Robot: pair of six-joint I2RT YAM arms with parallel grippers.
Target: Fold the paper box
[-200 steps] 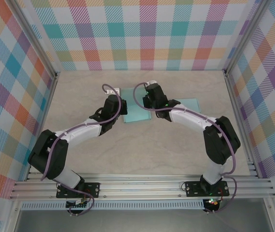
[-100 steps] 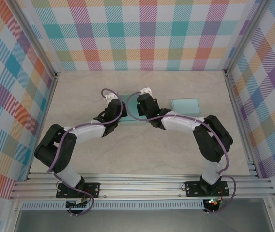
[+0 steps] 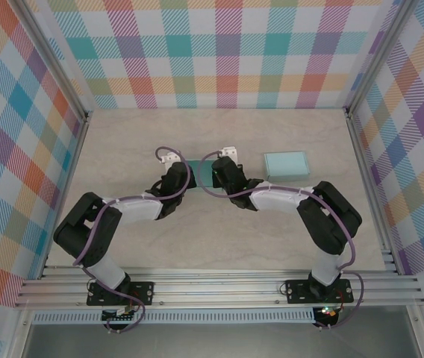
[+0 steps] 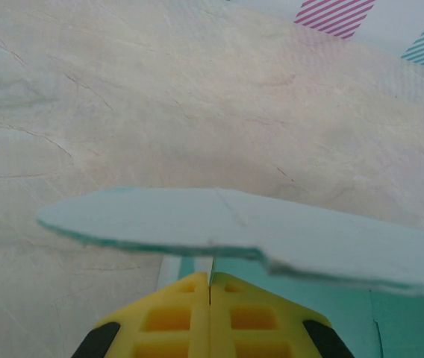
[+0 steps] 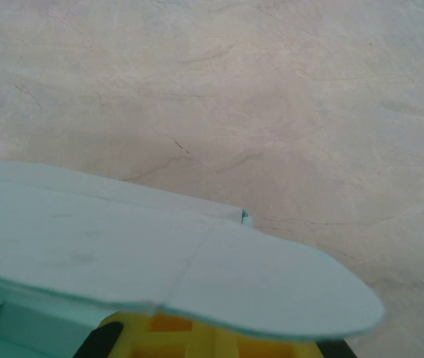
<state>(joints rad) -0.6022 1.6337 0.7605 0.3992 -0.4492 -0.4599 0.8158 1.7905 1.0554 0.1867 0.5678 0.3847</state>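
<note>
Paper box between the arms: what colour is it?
The paper box is pale teal, clearest in the left wrist view.

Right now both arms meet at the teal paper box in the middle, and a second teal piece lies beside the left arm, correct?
Not quite: the top external view shows the second teal piece beside the right arm, not the left arm. Both arms do meet at the teal paper box in the middle.

Pale teal paper box [image 3: 203, 173], beige veined table [image 3: 122, 149], pastel plaid walls [image 3: 227, 52], white arms [image 3: 130, 206] with black joints.
</note>
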